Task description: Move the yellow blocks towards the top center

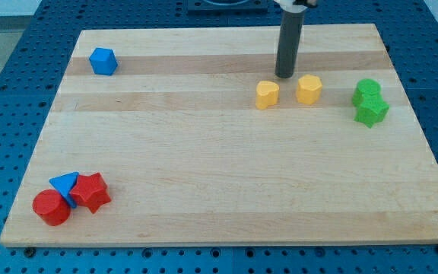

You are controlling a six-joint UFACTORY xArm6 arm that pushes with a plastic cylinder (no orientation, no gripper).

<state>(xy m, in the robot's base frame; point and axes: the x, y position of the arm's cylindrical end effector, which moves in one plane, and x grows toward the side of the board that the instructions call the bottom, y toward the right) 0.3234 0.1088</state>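
Two yellow blocks lie right of the board's centre, near the view's top. The left one is heart-shaped and the right one is a hexagon. My tip rests on the board just above the gap between them, close to both but touching neither. The dark rod rises straight up out of the view's top.
A blue block sits at the top left. Two green blocks touch each other at the right. A red cylinder, a blue triangle and a red star-like block cluster at the bottom left. The wooden board lies on a blue perforated table.
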